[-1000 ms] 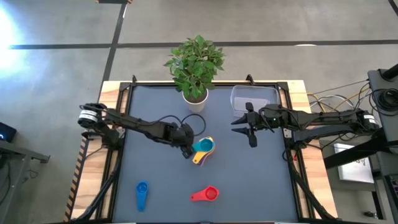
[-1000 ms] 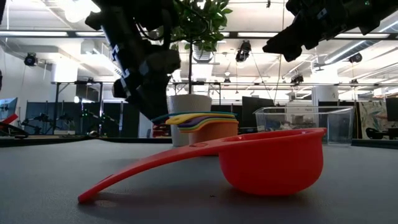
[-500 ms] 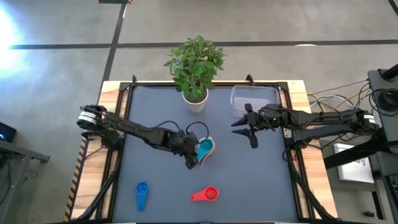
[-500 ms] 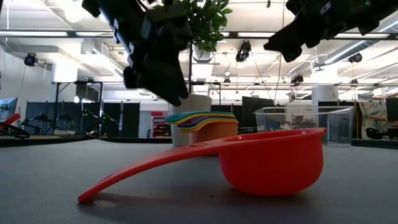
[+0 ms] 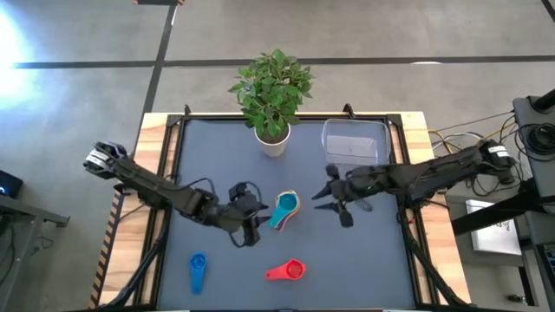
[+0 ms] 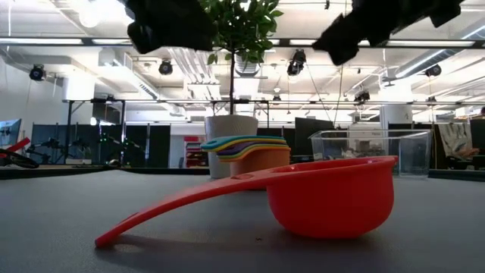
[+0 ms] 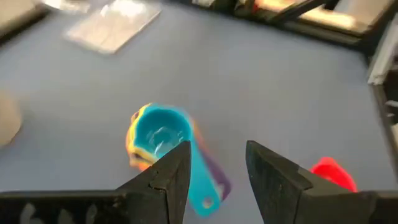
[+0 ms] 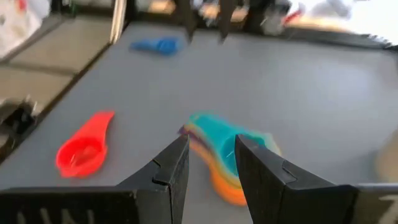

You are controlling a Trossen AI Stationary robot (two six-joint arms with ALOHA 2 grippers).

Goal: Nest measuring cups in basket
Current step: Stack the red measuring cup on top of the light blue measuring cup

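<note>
Nested stack of measuring cups [image 5: 284, 209], light blue on top, sits mid-bench [image 5: 373, 260], well short of the clear basket [image 5: 354, 140] at the far right. Red cup [image 5: 287, 271] and dark blue cup [image 5: 198, 271] lie loose near the front edge. Left tool [image 5: 247, 227] just left of the stack, fingers spread, holding nothing. Right tool [image 5: 334, 201] to the stack's right, also spread and empty.
</note>
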